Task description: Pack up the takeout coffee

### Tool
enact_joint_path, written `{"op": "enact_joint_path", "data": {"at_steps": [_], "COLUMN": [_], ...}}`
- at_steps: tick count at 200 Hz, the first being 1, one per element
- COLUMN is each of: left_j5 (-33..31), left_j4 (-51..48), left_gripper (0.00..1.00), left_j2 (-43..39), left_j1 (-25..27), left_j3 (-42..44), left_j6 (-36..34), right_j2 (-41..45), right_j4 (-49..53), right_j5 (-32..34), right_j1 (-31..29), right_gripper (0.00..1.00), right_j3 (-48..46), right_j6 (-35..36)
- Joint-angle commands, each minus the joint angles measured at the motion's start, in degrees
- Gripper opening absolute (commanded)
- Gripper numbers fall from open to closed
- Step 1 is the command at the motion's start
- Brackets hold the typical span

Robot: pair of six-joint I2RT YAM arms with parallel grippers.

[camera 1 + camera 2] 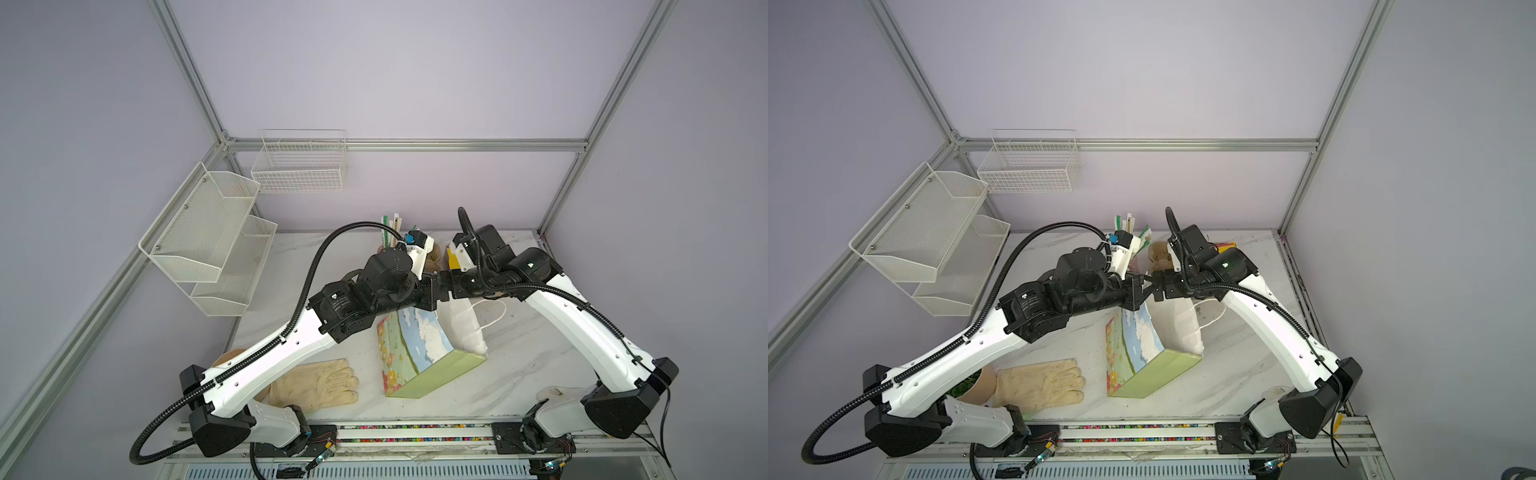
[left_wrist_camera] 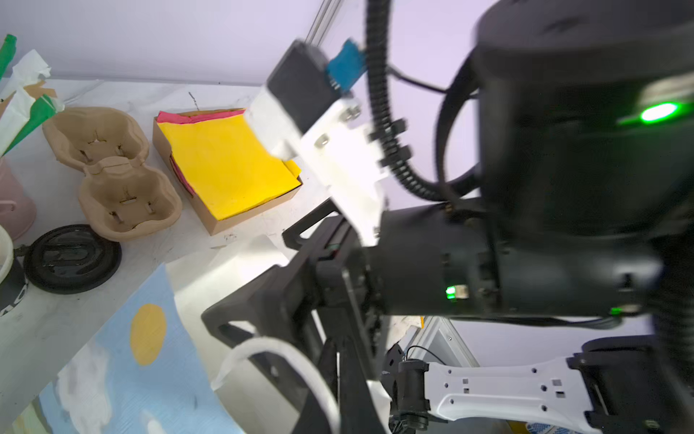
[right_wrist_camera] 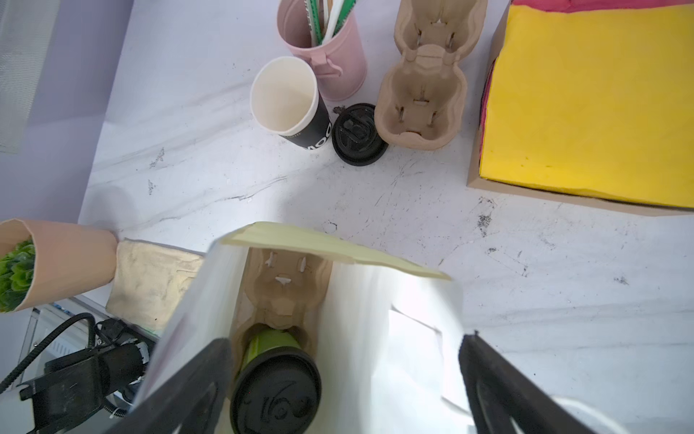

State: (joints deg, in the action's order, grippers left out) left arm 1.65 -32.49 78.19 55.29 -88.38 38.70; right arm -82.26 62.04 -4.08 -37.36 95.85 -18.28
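Your right gripper (image 3: 345, 340) stands wide open and holds nothing. Its two black fingers (image 3: 199, 379) straddle the open mouth of the paper bag (image 1: 419, 340). Your left gripper (image 1: 1140, 291) is fully closed at the same mouth, almost tip to tip with the right one in both top views. You cannot tell what it pinches, if anything. Its wrist view is blurred and shows mostly the right arm and the bag's white cord handle (image 2: 270, 344).

The takeout coffee (image 3: 274, 372) is inside the bag, seated in the pocket of a brown pulp carrier (image 3: 287, 289) that lies nearest the mouth. It is a small cup. Only a strip of its light green wall shows above the pocket, and a round black lid with embossed marks tops it. The frame edge cuts the lid off, and one finger covers part of its side.

In both top views the arms and the bag's painted wall hide the cup completely. The bag lies tilted at mid-table.

On the far side stand an open black paper cup (image 3: 289, 101), a loose black lid (image 3: 358, 135), a pink cup of straws (image 3: 338, 67), an empty carrier (image 3: 424, 101) and a box of yellow napkins (image 3: 586, 101). A glove (image 1: 320, 384) lies near left.
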Motion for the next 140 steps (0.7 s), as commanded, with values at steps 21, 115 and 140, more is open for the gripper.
{"op": "enact_joint_path", "data": {"at_steps": [21,115,140], "left_j5": [-1.3,-0.6,-0.5], "left_j4": [5.1,5.4,6.4], "left_gripper": [0.00,0.00,0.00], "left_j2": [-2.6,-2.8,-2.8], "left_j1": [0.1,0.1,0.1], "left_j3": [4.2,3.7,4.2], "left_j6": [-1.7,-1.7,-1.5], "right_j2": [2.1,7.7,8.9], "right_j4": [1.7,15.7,15.5], "right_j5": [0.5,19.7,17.6], "right_j1": [0.2,2.7,4.7], "right_gripper": [0.97,0.97,0.97], "right_j3": [3.4,15.0,11.9], "right_j6": [-0.6,-14.0,-13.7]}}
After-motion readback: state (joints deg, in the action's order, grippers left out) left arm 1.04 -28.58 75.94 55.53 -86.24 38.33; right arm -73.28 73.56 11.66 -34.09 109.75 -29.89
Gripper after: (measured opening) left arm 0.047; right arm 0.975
